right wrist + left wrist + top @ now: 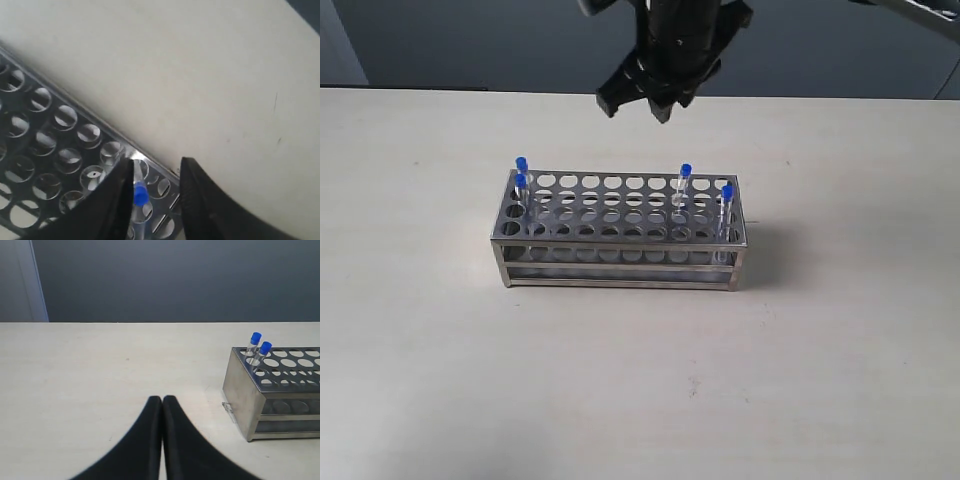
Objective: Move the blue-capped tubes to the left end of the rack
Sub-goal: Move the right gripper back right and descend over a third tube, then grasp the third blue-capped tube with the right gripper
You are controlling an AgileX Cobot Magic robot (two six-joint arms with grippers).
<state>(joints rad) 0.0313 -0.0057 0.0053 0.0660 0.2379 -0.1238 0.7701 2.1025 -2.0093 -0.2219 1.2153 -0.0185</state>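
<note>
Altogether four blue-capped tubes (686, 185), one rack (620, 262).

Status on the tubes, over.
Left gripper shut, parked off the rack. Right gripper open over a right-side tube. Two blue-capped tubes at left end, two not. No obstruction seen.

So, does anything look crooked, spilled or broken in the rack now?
Nothing serious. The rack stands flat on the table, and all four blue-capped tubes sit in holes, capped. The two tubes at the left end lean slightly, nothing more.
</note>
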